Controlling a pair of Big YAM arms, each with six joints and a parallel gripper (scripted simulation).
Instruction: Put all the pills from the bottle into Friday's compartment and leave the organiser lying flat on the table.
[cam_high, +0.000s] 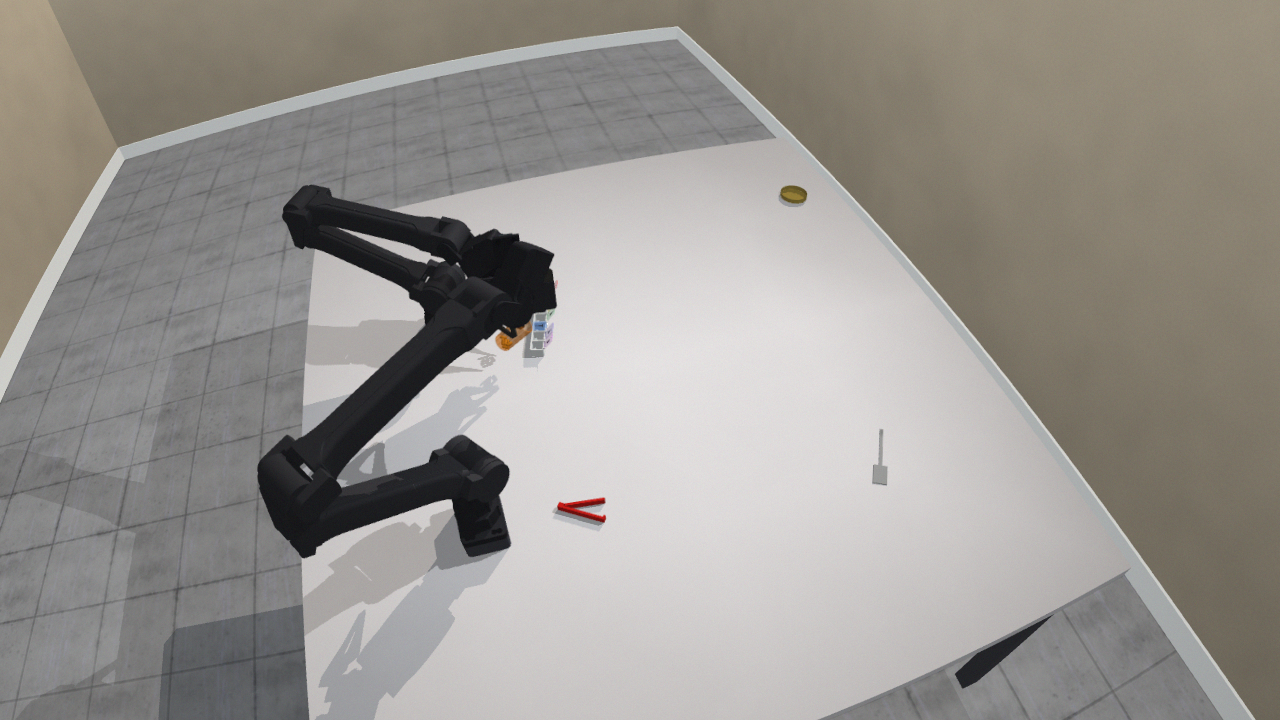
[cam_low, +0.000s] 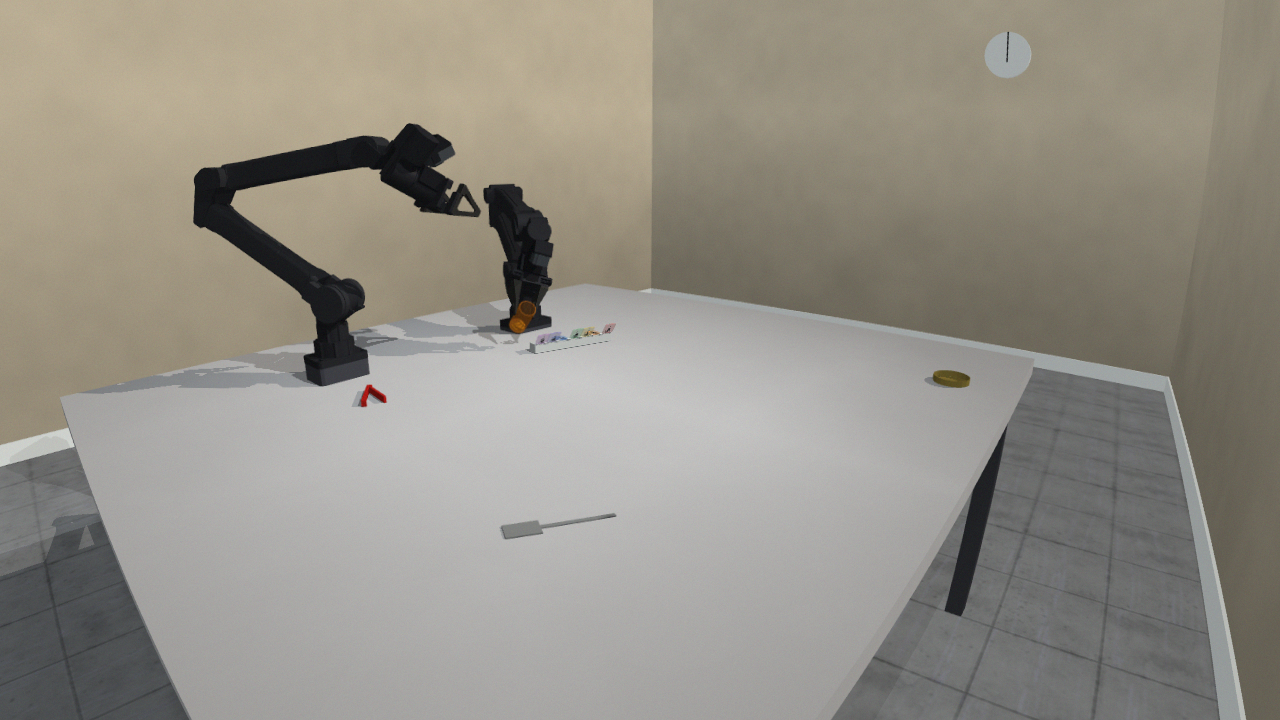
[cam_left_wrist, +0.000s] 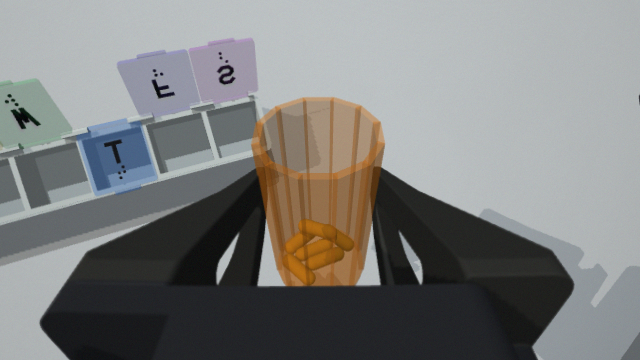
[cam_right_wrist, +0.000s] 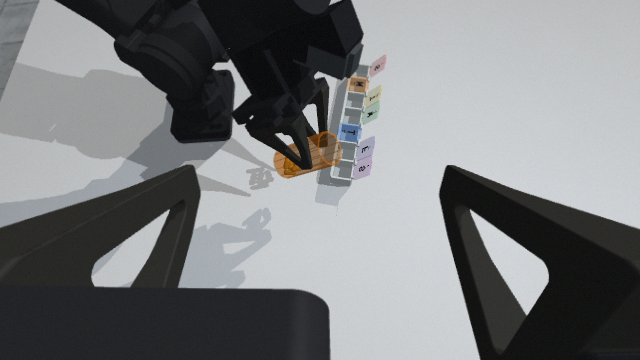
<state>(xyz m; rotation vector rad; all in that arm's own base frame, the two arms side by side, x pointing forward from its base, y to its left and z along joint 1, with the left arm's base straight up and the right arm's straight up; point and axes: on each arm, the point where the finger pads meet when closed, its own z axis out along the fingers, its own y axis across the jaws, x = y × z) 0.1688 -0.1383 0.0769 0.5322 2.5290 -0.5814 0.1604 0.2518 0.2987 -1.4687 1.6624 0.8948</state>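
The translucent orange bottle (cam_high: 508, 341) (cam_low: 526, 313) (cam_left_wrist: 320, 220) is tilted in the air, its open mouth beside the organiser's Saturday end. Several pills (cam_left_wrist: 320, 250) lie at its lower end. My left gripper (cam_left_wrist: 319, 180) (cam_right_wrist: 315, 157) is shut on its sides. The organiser (cam_high: 534, 351) (cam_low: 572, 345) (cam_left_wrist: 125, 205) lies flat on the table. Friday's lid (cam_left_wrist: 160, 90) (cam_right_wrist: 366, 148) stands open and its compartment (cam_left_wrist: 182, 142) looks empty. Saturday's lid (cam_left_wrist: 225, 72) is open too; the blue T lid (cam_left_wrist: 120, 160) is closed. My right gripper (cam_low: 474, 213) is open and empty, high above.
The left arm's base (cam_right_wrist: 205, 117) stands beside the organiser. A red V-shaped thing (cam_high: 581, 512) (cam_low: 383, 395) lies in front of the right arm's base (cam_high: 487, 537). A grey spatula (cam_high: 880, 474) (cam_low: 523, 529) and a brass-coloured dish (cam_high: 793, 194) (cam_low: 950, 378) lie farther off.
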